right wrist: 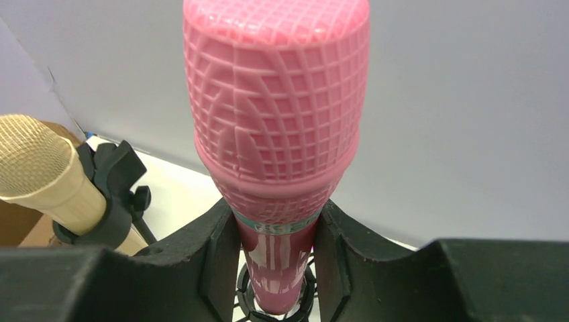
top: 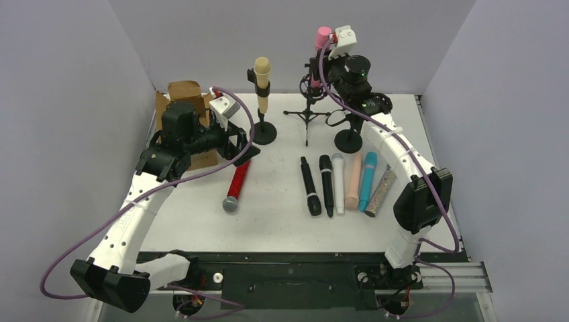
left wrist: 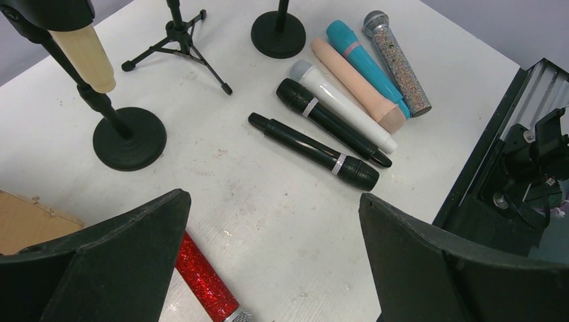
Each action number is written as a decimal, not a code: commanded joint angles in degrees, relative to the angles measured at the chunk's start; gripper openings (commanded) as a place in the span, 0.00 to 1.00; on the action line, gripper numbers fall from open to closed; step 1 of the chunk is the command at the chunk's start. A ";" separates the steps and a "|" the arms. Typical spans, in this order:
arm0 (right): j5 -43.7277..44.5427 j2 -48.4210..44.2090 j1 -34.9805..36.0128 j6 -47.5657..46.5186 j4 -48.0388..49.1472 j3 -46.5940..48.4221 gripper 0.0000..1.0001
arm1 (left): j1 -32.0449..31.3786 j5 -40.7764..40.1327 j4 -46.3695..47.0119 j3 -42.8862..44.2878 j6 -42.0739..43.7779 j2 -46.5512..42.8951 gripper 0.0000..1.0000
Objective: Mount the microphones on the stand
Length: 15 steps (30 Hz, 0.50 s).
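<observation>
Nearest the bases, laid flat in a neat row on the table: black microphone, second black microphone, white microphone, peach microphone, teal microphone, glittery microphone. Side by side, presumably staged for pick-up in turn.

Left of the row and apart from it: red microphone, lying slantwise, head toward the bases. Over its handle end, left gripper, jaws spread wide, nothing between them. Judged poised for a grab at the red one.

Behind that, cardboard box.

Farther back, cream-yellow microphone, upright in the clip of a round-based stand: attached.

Farthest, pink microphone, pinched just under the head by the right gripper. Held upright, handle end down in the ring of the tripod stand, apparently for seating. Release not yet advisable.
</observation>
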 commanded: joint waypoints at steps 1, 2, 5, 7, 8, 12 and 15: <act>0.24 0.28 0.46 -1.78 2.34 -0.20 0.00 | 0.28 -0.24 2.64 0.60 -0.12 -0.57 0.96; 0.63 0.70 0.61 -2.29 2.09 -0.16 0.00 | 0.28 -0.29 2.69 0.64 -0.17 -0.50 0.96; 1.36 1.14 1.43 -3.89 0.92 -0.54 0.00 | 0.28 -0.70 2.84 1.07 -0.30 -0.23 0.96; 1.85 0.91 1.70 -4.68 0.91 -1.51 0.00 | 0.28 -0.88 2.95 1.39 -0.37 -0.09 0.96; 1.80 0.72 1.72 -4.73 1.13 -1.83 0.00 | 0.28 -0.92 2.98 1.42 -0.41 -0.06 0.96; 1.67 -0.16 1.82 -4.01 1.38 -4.05 0.25 | 0.28 -1.52 3.05 1.57 -0.76 0.12 0.96; 2.09 -1.31 1.94 -3.15 1.47 -5.65 0.56 | 0.35 -2.23 3.13 1.90 -0.84 0.41 0.96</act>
